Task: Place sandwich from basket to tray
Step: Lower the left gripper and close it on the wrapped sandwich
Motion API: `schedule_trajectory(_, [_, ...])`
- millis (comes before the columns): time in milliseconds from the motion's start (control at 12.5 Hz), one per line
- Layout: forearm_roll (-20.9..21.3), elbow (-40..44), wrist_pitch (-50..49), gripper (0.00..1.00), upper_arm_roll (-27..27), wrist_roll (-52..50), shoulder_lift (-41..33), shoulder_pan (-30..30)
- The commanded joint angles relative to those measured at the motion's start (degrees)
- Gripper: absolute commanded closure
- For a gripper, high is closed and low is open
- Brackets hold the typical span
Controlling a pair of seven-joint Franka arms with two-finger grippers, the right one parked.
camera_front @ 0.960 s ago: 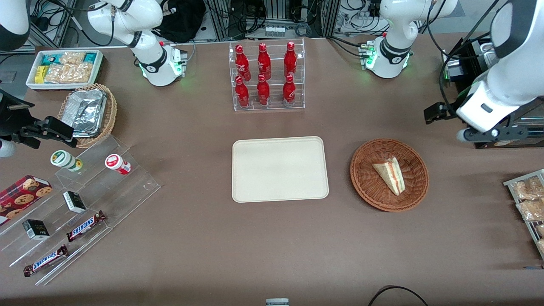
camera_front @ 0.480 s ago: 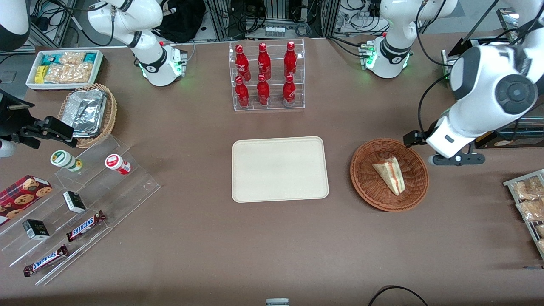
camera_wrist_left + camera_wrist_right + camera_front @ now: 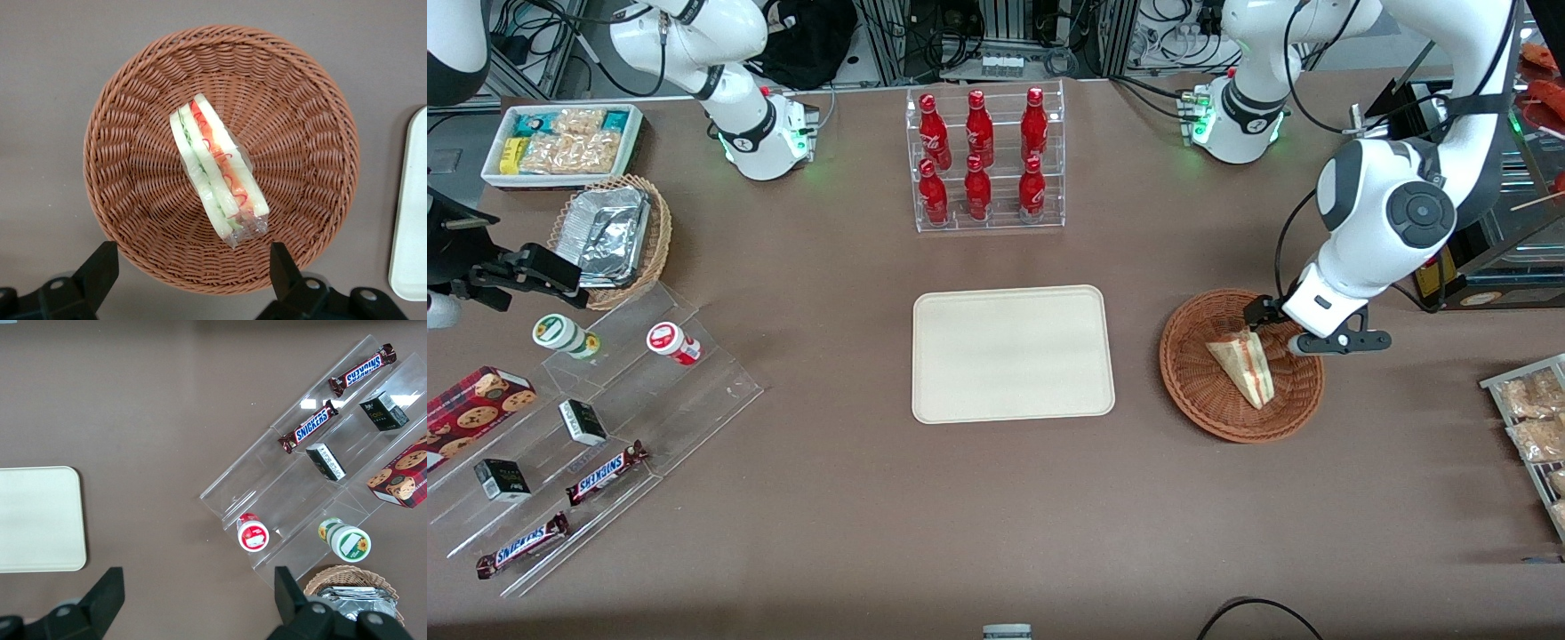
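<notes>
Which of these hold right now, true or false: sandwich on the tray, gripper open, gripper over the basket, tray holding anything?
1. The triangular cream-bread sandwich lies on the flat cream-beige rectangular tray. False: it lies in the round reddish-brown wicker basket.
2. The left arm's gripper is open. True.
3. The gripper hangs above the basket. True.
4. The tray holds a red bottle. False: nothing lies on it.

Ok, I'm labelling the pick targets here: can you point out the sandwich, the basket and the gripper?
sandwich (image 3: 217, 170), left wrist view, on the striped cut edge.
basket (image 3: 133, 133), left wrist view, on the bare woven wall.
gripper (image 3: 193, 273), left wrist view, midway between the open jaws, above the basket rim.
</notes>
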Motion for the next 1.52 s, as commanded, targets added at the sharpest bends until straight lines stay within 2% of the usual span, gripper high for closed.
schedule_trajectory(0, [0.60,-1.00,2.69,0.00,-0.27,-7.22,0.22,-0.25])
schedule_trajectory(480, [0.51,-3.20,8.58,0.00,-0.36,-30.44,3.82,-2.72])
schedule_trajectory(1200, [0.16,-0.92,12.98,0.01,-0.10,-31.61,10.95,-2.01])
schedule_trajectory(1280, [-0.02,-0.91,12.98,0.28,-0.10,-31.78,11.12,-2.01])
schedule_trajectory(1360, [-0.11,-0.83,12.90,0.66,-0.10,-32.56,11.04,-2.01])
schedule_trajectory(1440, [-0.02,0.13,12.46,0.84,-0.10,-33.27,11.13,-2.01])
